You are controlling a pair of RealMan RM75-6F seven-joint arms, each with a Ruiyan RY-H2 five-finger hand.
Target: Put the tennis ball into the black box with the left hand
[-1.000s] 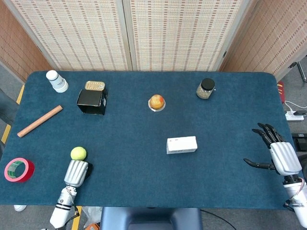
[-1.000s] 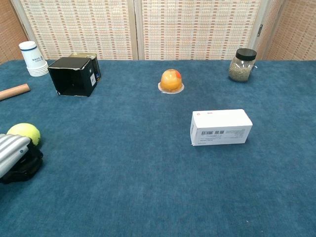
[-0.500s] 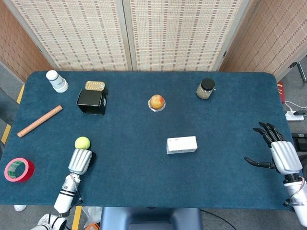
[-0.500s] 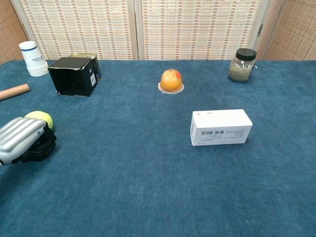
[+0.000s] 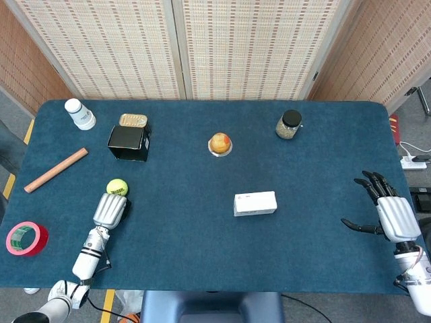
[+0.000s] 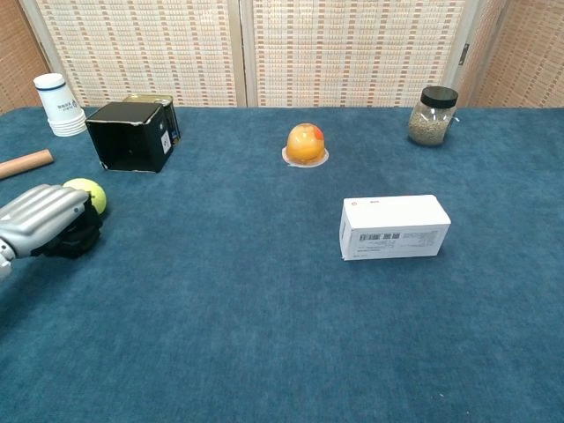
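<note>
The yellow-green tennis ball (image 5: 117, 187) (image 6: 87, 195) sits at the fingertips of my left hand (image 5: 110, 210) (image 6: 46, 226), which grips it with curled fingers at the table's left side. The black box (image 5: 129, 142) (image 6: 132, 137) stands further back, a short way beyond the ball, with its opening turned toward the near-left. My right hand (image 5: 387, 214) hovers over the table's far right edge with its fingers spread and nothing in it; the chest view does not show it.
Behind the black box lie a tin (image 5: 133, 120) and a stack of white cups (image 5: 79, 114). A wooden rod (image 5: 56, 169) and a red tape roll (image 5: 27, 238) lie left of my hand. An orange fruit cup (image 5: 220, 143), a white carton (image 5: 255, 203) and a jar (image 5: 289, 124) stand to the right.
My left hand has moved away from the near edge toward the black box, and the tennis ball has travelled with it. The right hand has barely moved.
</note>
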